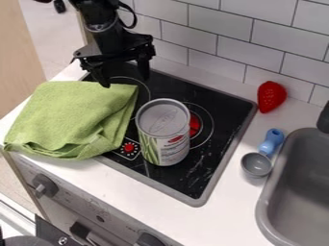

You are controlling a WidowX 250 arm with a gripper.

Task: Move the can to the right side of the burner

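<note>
White tiled wall [218, 29] behind a white counter [231, 211]. Black cooktop [215, 166] was set in it, grey sink [267, 202] to the right. Green towel [77, 113] lay rumpled over the cooktop's left side and the counter. Gripper [125, 80] hung over the cooktop's back left corner, fingers apart, nothing between them. Can [164, 132] stood upright mid-cooktop, in front of and left of the red-centred burner [204, 129], hiding part of its ring; couldn't tell if the base overlapped it. Red strawberry [271, 96] lay near the wall, blue-handled grey scoop [257, 164] just beside the sink
</note>
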